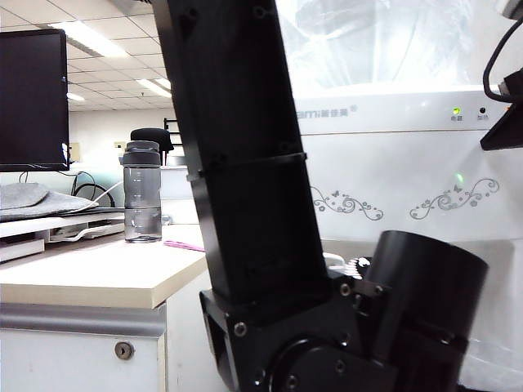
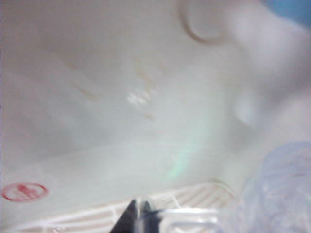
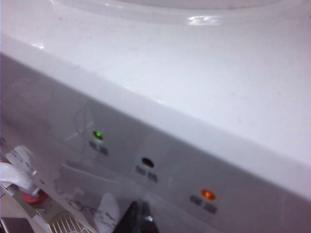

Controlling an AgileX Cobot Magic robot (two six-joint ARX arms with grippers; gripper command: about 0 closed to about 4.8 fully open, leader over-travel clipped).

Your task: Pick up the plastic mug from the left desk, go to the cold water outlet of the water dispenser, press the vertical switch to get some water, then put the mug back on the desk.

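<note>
The tall white water dispenser (image 1: 409, 163) with grey floral scrolls fills the right of the exterior view, a black arm segment crossing close before it. The pale beige worktop (image 1: 98, 273) with a grey edge band carries a smoky-grey bottle (image 1: 142, 192) well back from its front edge. The left gripper (image 2: 141, 213), jaws closed, sits inside the dispenser's recess above the ribbed drip tray (image 2: 194, 196), with the clear dimpled plastic mug (image 2: 277, 194) just beside it. The right gripper (image 3: 138, 218) hovers near the indicator lights (image 3: 98, 135); its jaws are shut.

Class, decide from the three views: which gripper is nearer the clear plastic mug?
Left. The left gripper sits inside the dispenser's tap recess with the plastic mug right beside it, apparently in its grip. The right gripper is up by the indicator lights on the water dispenser, with no mug near.
</note>
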